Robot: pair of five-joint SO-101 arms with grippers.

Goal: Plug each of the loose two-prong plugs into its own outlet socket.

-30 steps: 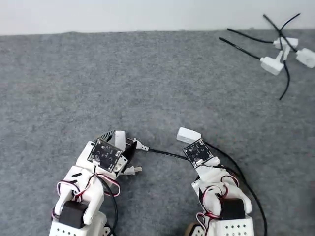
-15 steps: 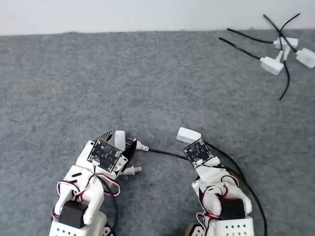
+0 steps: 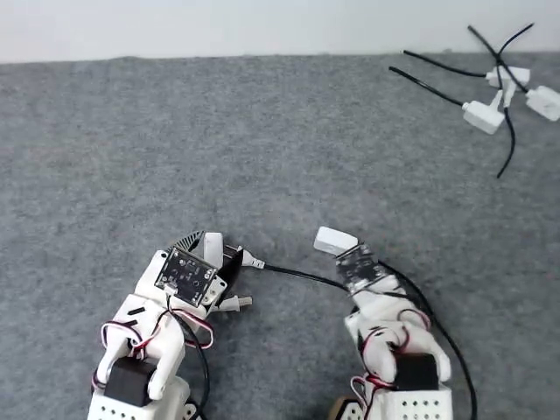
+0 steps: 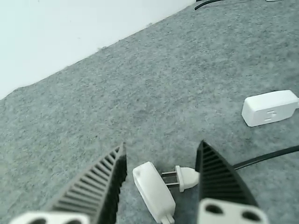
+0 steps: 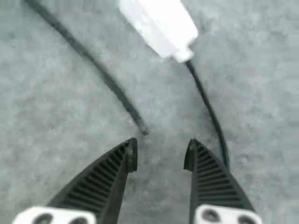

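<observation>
Grey felt (image 3: 262,131), white plug (image 4: 187,178) against socket (image 4: 152,191), left jaws parted, right jaws parted.

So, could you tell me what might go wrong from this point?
1. The plug shows bare prongs at the socket. Both lie loose, so the open left gripper could push them apart.
2. The open right gripper hangs over a cable, so closing might catch that rather than the block.
</observation>
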